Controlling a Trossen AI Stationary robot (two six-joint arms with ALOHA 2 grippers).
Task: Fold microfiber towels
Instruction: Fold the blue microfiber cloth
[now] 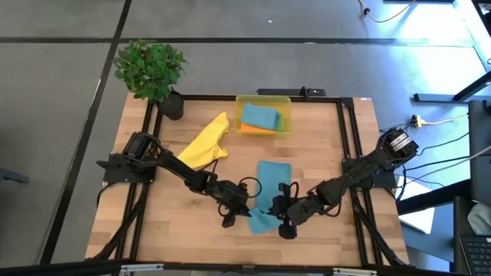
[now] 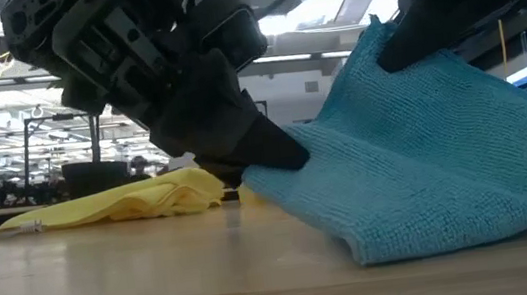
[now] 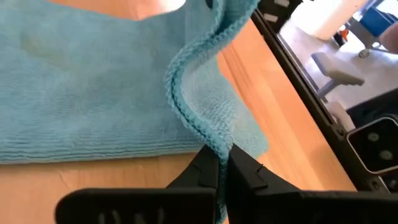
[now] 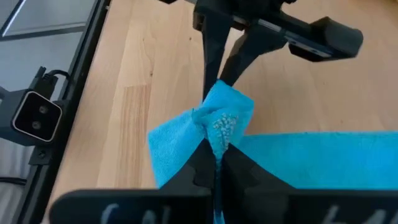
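A light teal-blue towel [image 1: 270,182] lies near the middle of the table. Its far part rests flat on the wood, and its near end is raised between my two grippers. My left gripper [image 1: 247,207] is shut on the towel's left near edge. My right gripper [image 1: 278,208] is shut on its right near corner. In the low view the towel [image 2: 427,168] rises from the table in a hump between both grippers. A yellow towel [image 1: 205,144] lies crumpled at the far left. Another teal towel [image 1: 258,116] lies in the bin on orange and green cloth. My left gripper pinches the towel's hemmed edge [image 3: 214,140] between its two fingers, coming low from the table's left. The edge stands up from the fingers in a wavy ridge, slack. The cloth beyond lies on the table. My right gripper pinches a bunched corner [image 4: 219,124] of the towel between its two fingers, coming from the table's right. The corner is crumpled into several layers and held above the table. The rest [image 4: 323,155] trails down onto the wood.
A translucent yellow bin [image 1: 239,101] stands at the far middle. A potted plant [image 1: 153,73] stands at the far left corner. A black frame rail [image 1: 349,138] runs along the table's sides. Bare wood shows at the near left [image 1: 153,222].
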